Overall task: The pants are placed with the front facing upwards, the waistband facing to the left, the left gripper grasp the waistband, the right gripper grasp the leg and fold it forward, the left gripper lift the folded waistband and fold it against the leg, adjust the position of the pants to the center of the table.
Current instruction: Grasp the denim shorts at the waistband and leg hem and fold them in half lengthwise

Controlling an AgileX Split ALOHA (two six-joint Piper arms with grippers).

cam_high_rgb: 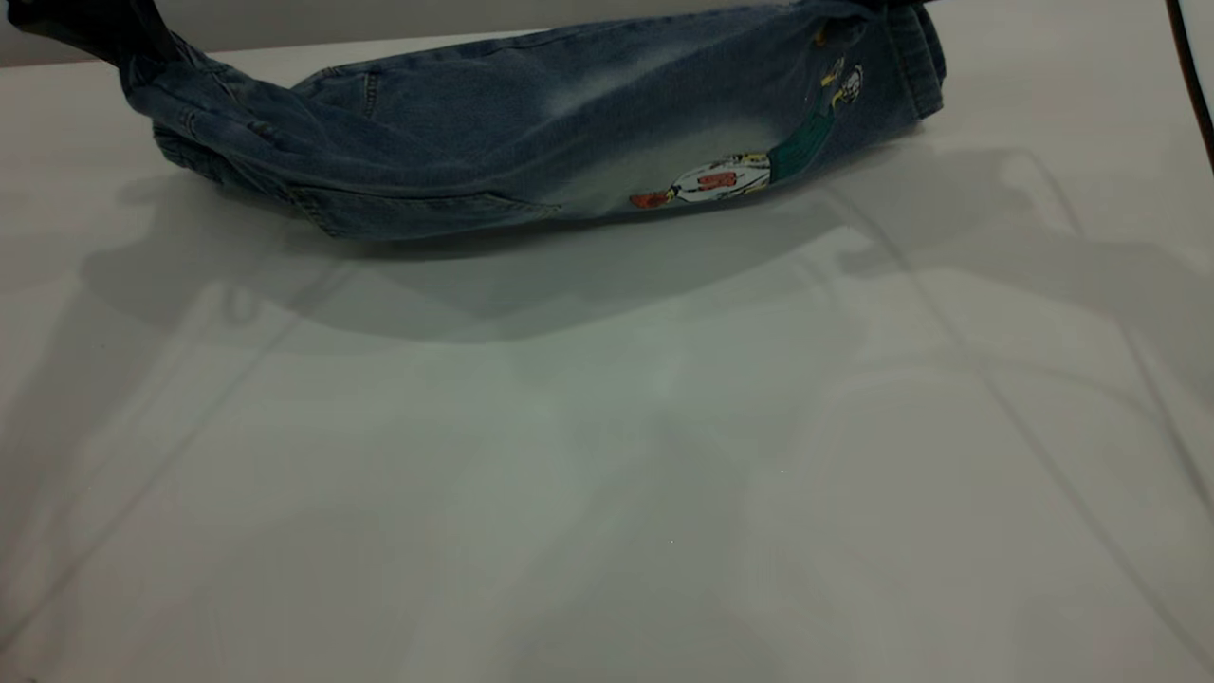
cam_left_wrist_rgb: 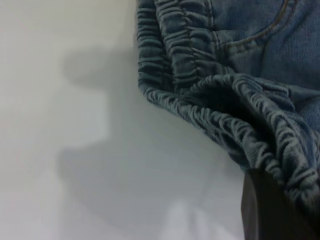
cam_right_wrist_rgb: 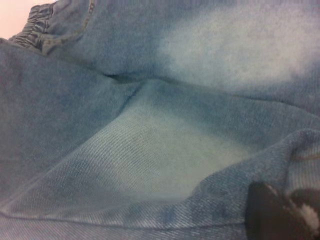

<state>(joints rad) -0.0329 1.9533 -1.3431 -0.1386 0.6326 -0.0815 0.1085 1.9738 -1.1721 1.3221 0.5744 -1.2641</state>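
Note:
The blue denim pants (cam_high_rgb: 531, 123) hang stretched between both arms over the far part of the white table (cam_high_rgb: 607, 474), sagging in the middle. The cartoon print (cam_high_rgb: 749, 171) faces the exterior camera. My left gripper (cam_high_rgb: 119, 47) holds the left end up, shut on the ruffled waistband (cam_left_wrist_rgb: 235, 130); one dark finger (cam_left_wrist_rgb: 267, 212) shows under the gathered band. My right gripper is shut on the leg end (cam_high_rgb: 915, 57). It lies mostly above the exterior view's top edge, and one dark finger (cam_right_wrist_rgb: 272, 215) presses the denim near the hem. The faded oval (cam_right_wrist_rgb: 240, 45) shows beyond it.
The pants throw a broad shadow (cam_high_rgb: 493, 285) on the tabletop below them. A dark cable (cam_high_rgb: 1190, 85) runs down the right edge of the exterior view. A wide bare stretch of table lies in front of the pants.

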